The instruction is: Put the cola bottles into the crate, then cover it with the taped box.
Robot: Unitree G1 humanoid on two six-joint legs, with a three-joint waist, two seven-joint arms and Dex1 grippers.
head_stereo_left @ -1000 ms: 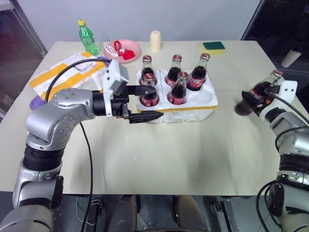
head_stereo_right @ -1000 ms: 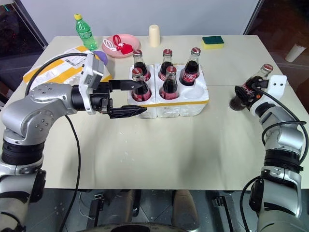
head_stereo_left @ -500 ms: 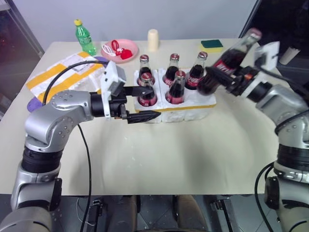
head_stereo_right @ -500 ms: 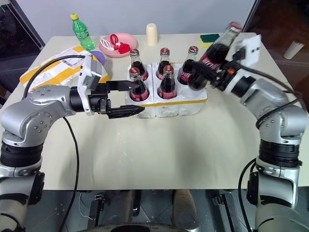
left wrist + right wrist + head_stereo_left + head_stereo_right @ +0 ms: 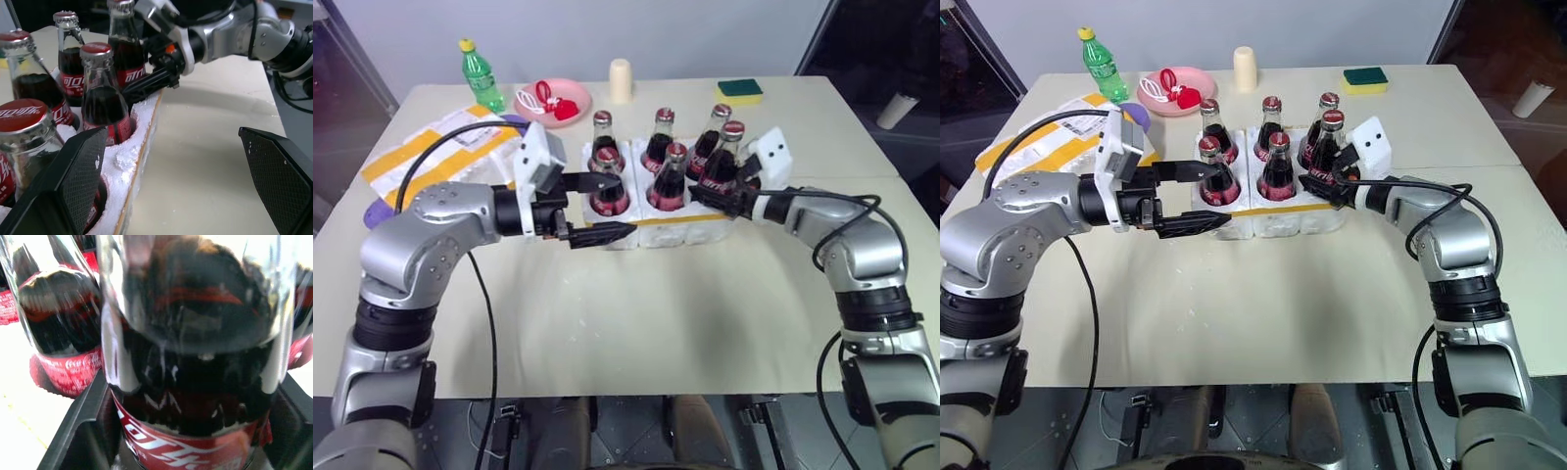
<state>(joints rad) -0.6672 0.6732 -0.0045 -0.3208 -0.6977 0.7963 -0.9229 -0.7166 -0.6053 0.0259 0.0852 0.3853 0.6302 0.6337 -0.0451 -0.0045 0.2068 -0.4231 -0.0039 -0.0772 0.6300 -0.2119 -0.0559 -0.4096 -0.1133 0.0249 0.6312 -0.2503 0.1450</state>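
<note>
Five cola bottles stand in the sockets of the white crate (image 5: 666, 233) at mid-table. A sixth, over the front right socket (image 5: 725, 162), is upright between the fingers of my right gripper (image 5: 1322, 182), which is closed around its lower body. In the right wrist view that bottle (image 5: 195, 357) sits close between the black fingers (image 5: 73, 431). My left gripper (image 5: 622, 206) is open at the crate's front left corner, beside the front left bottle (image 5: 608, 184). The taped box (image 5: 431, 152) lies at the back left, partly behind my left arm.
Along the far edge stand a green plastic bottle (image 5: 475, 73), a pink plate (image 5: 545, 103) with red items, a cream cup (image 5: 621, 80) and a green-yellow sponge (image 5: 739, 90). A purple object (image 5: 380, 211) lies under the taped box.
My right arm swung left with its cola bottle and brought it upright over the front right socket, still gripped. The left gripper stayed at the crate's corner.
</note>
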